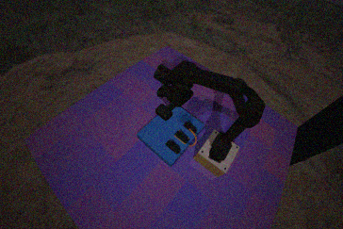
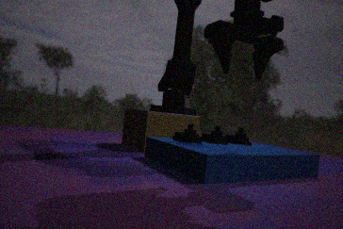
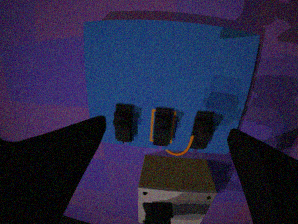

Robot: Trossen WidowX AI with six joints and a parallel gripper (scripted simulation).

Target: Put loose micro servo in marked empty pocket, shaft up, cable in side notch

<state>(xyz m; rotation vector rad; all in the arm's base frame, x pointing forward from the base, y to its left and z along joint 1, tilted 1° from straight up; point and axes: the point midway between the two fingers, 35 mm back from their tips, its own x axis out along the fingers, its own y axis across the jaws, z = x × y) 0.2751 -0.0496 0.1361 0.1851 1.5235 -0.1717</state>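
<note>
The blue deck (image 1: 153, 133) (image 2: 264, 169) (image 3: 150, 60) holds a row of dark servos. The middle servo (image 1: 182, 137) (image 2: 218, 136) (image 3: 164, 123) stands inside the orange pocket marking (image 3: 152, 125), at about the height of its neighbours, with a raised part on top. Whether its ears are flat is too dark to tell. An orange cable (image 1: 195, 139) (image 3: 180, 154) curves from near its lower end toward the right servo in the wrist view; the side notch is not clear. My gripper (image 2: 242, 74) (image 3: 167, 128) is open and empty, well above the deck, touching nothing.
The left servo (image 3: 125, 122) and right servo (image 3: 203, 130) flank the middle one in the wrist view. The pale-topped base block (image 1: 207, 163) (image 2: 171, 123) (image 3: 176, 174) under the arm stands beside the deck. A large dark shape (image 1: 322, 133) is at the right edge in the top view.
</note>
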